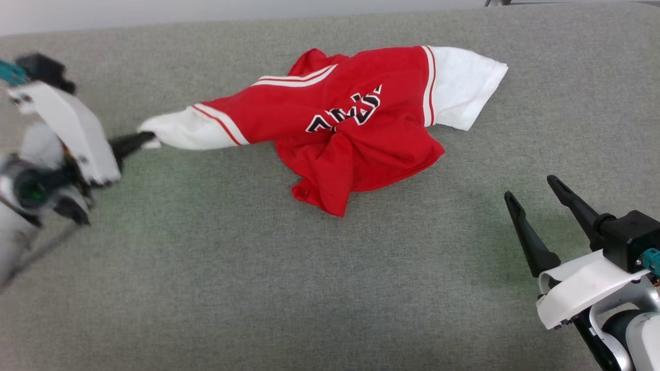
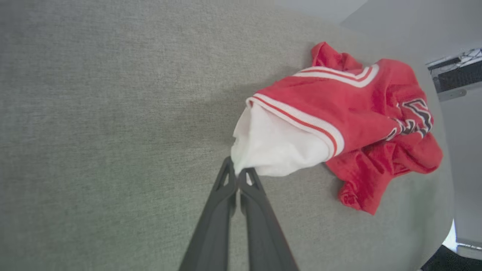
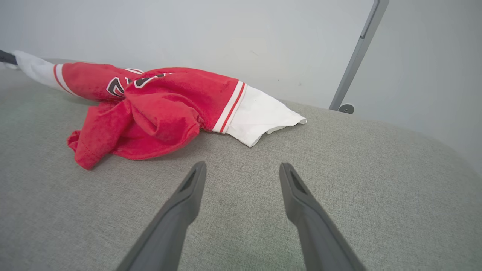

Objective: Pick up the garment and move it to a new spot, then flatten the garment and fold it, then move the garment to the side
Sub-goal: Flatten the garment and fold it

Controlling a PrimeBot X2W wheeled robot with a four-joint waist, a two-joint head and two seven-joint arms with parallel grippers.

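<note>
1. A grey woven surface (image 1: 206, 288) is spread under everything, with a plain pale wall behind it and a thin metal post (image 3: 357, 52) seen past the far edge.
2. The garment (image 1: 361, 118) is found toward the far middle of that surface. It's pretty crumpled, with the red body bunched and twisted and the lettering partly folded in.
3. The left gripper (image 1: 148, 137) is clamped tight on the very tip of one white sleeve end (image 1: 178, 131). That sleeve is drawn out into a point toward the robot's left, while the rest is left lying on the surface. Best guess: the sleeve is being used as a handle so the whole thing can be hauled to a new spot.
4. The right gripper (image 1: 530, 187) is held low at the robot's right, jaws spread wide with nothing between them. It's probably kept ready for the other white sleeve end (image 1: 464, 85), which is laid flat on the surface.
5. So only the edge of the cloth is pinched in the left jaws. From the right jaws, the garment is seen ahead and off to one side, well apart.
</note>
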